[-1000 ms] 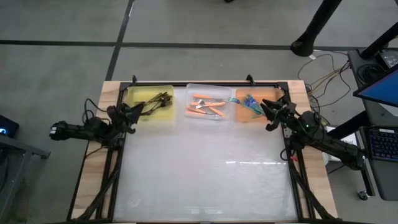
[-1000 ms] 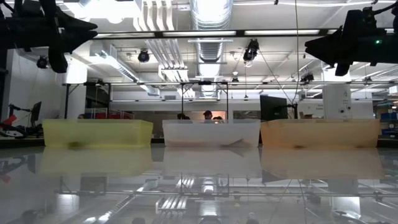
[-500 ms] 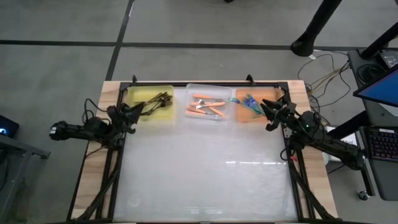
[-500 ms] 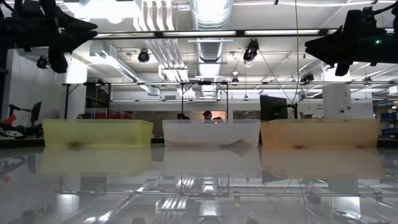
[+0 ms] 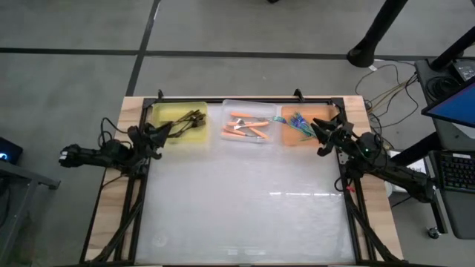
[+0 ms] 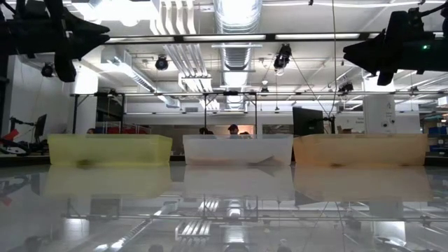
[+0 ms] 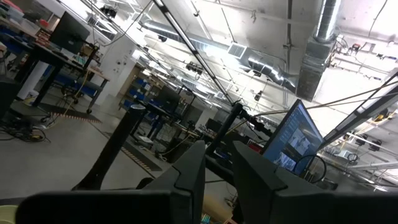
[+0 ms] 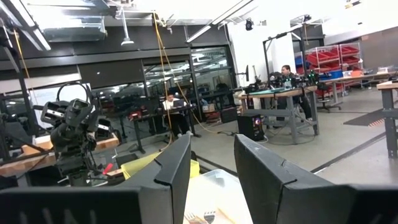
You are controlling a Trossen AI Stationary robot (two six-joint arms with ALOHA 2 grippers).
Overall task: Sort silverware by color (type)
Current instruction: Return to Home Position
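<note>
No change is recorded against the frames of a second and half a second ago: both arms, all three bins and their contents are found in the same places. In the high view the left gripper (image 5: 159, 133) is held just beside the yellow bin (image 5: 159, 111), at the upper left of the bench (image 5: 245, 200), and the right gripper (image 5: 318, 132) just beside the orange bin (image 5: 320, 113), at the upper right. In both wrist views the fingers (image 7: 189, 180) are seen slightly parted with nothing between them; both grippers are noted as empty. The black forks (image 5: 189, 119) are logged in the yellow bin, the orange forks (image 5: 249, 127) in the clear bin (image 5: 230, 107) at upper centre, and the teal-blue forks (image 5: 300, 122) in the orange bin. No fork is seen on the bare surface below the bins. In the low view both arms are raised into the upper corners, well above the bins. The stillness is judged to mean that sorting is complete or very nearly so, with both arms already at rest. Mixing inside a bin cannot be ruled out at this detail.
</note>
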